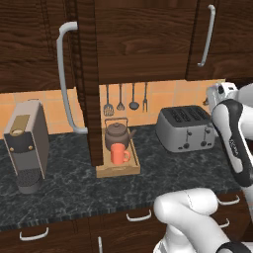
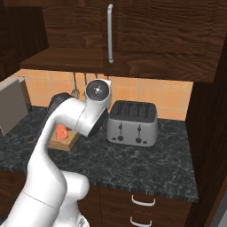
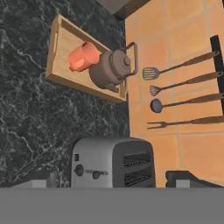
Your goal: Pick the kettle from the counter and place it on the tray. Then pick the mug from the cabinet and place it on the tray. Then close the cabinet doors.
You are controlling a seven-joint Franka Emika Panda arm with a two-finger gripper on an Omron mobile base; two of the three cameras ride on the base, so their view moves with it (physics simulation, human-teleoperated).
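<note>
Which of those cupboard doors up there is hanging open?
The left cabinet door, swung out edge-on above the tray, its bar handle sticking out sideways. The door further right lies flat and shut.

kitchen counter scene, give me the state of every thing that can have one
kettle: upright on the tray, lid on
mug: on the tray beside the kettle
tray: flat on the counter, holding both
left cabinet door: swung open
right cabinet door: closed
toaster: slots empty
gripper: open, holding nothing
</note>
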